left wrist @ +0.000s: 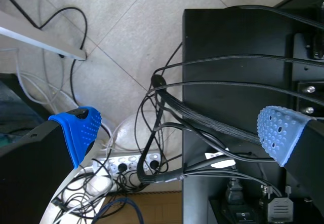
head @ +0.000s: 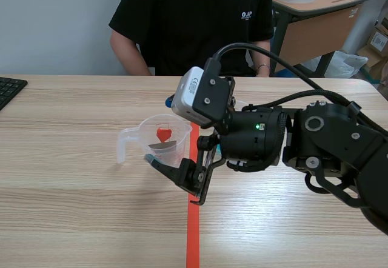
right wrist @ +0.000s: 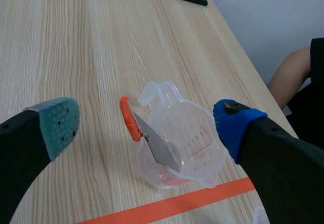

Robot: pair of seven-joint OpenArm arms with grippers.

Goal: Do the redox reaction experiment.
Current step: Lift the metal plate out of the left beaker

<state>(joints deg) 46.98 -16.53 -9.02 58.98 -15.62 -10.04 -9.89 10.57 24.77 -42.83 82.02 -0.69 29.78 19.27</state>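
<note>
A clear plastic measuring cup [head: 159, 150] with a handle stands near the table's middle, just left of the orange tape line. Leaning in it is a thin metal sheet [right wrist: 158, 147] with an orange-red piece [right wrist: 128, 118] at its upper end, also seen as orange-red piece [head: 163, 134]. My right gripper [head: 159, 130] is open and hovers just above the cup [right wrist: 185, 150], one finger on each side of it. In the right wrist view the right gripper [right wrist: 147, 125] holds nothing. My left gripper [left wrist: 177, 133] is open and empty, off the table, over floor cables.
A person in a black shirt [head: 194, 19] sits across the table. A black keyboard [head: 9, 89] lies at the far left edge. The orange tape line [head: 193, 231] runs toward the robot. A black cabinet [left wrist: 243, 82] and a power strip [left wrist: 131, 165] lie below the left gripper.
</note>
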